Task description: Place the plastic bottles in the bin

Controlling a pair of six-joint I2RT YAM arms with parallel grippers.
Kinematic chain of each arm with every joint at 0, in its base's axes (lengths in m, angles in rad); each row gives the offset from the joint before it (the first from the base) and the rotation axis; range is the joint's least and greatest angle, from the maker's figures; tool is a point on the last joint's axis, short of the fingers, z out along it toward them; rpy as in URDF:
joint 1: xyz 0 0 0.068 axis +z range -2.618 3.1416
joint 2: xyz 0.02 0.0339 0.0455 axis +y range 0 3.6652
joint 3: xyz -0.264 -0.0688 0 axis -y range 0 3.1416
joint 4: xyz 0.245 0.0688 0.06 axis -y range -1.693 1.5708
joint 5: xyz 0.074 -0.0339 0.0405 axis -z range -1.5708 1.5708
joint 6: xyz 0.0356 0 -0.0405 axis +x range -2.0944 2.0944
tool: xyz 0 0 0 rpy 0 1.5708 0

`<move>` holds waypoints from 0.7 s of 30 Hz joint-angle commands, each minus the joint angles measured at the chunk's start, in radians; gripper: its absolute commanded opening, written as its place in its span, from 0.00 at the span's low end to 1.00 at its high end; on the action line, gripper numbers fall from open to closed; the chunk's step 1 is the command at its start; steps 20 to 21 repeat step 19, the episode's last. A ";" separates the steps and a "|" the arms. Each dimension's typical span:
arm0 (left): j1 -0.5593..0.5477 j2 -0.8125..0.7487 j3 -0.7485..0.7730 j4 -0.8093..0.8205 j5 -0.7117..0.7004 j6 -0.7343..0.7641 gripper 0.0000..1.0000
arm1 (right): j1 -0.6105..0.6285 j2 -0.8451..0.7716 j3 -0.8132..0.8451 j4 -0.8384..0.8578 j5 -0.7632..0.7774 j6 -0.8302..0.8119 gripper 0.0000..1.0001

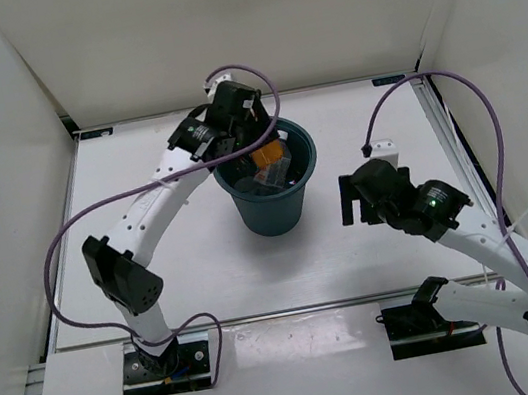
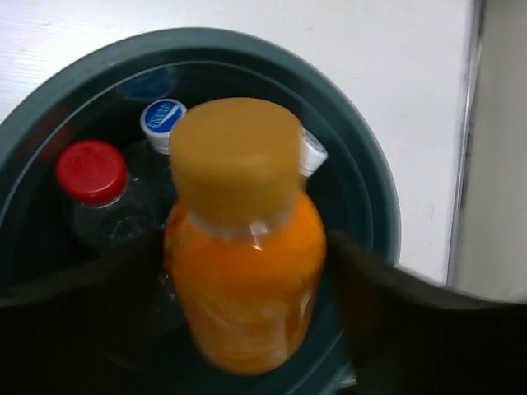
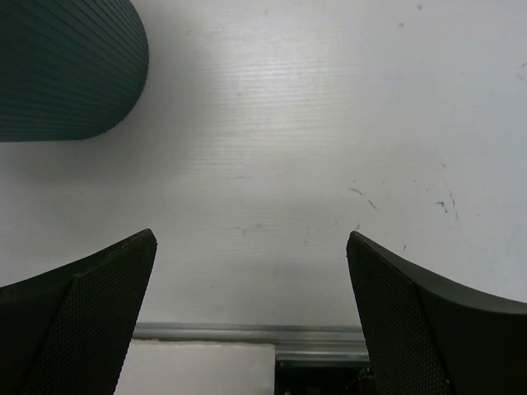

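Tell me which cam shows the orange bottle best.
Left wrist: the orange bottle fills the frame, cap and body both visible, over the mouth of the bin. Top external shows only a small orange patch inside the bin. Right wrist shows none of it, only the bin's outer wall and the table.

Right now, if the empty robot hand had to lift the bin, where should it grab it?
Probably the rim of the bin, on the side facing the right gripper, coming from above with one finger inside and one outside. The bin is round and looks much wider than the open jaws, so they could not span its wall; the rim is a thin edge.
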 commanded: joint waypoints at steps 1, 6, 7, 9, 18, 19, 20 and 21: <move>-0.023 -0.058 0.124 -0.077 -0.162 0.043 1.00 | -0.090 0.041 0.069 -0.013 -0.161 -0.041 1.00; -0.074 -0.081 0.319 -0.083 -0.270 0.155 1.00 | -0.359 0.230 0.229 -0.153 -0.525 -0.144 1.00; -0.074 -0.101 0.319 -0.059 -0.310 0.182 1.00 | -0.371 0.230 0.229 -0.153 -0.541 -0.144 1.00; -0.088 -0.195 0.244 0.029 -0.343 0.233 1.00 | -0.383 0.183 0.229 -0.083 -0.635 -0.153 1.00; -0.034 -0.564 -0.388 -0.020 -0.680 0.192 1.00 | -0.428 0.199 0.226 -0.059 -0.690 -0.142 1.00; -0.034 -0.586 -0.431 -0.035 -0.717 0.192 1.00 | -0.428 0.199 0.226 -0.059 -0.690 -0.133 1.00; -0.034 -0.586 -0.431 -0.035 -0.717 0.192 1.00 | -0.428 0.199 0.226 -0.059 -0.690 -0.133 1.00; -0.034 -0.586 -0.431 -0.035 -0.717 0.192 1.00 | -0.428 0.199 0.226 -0.059 -0.690 -0.133 1.00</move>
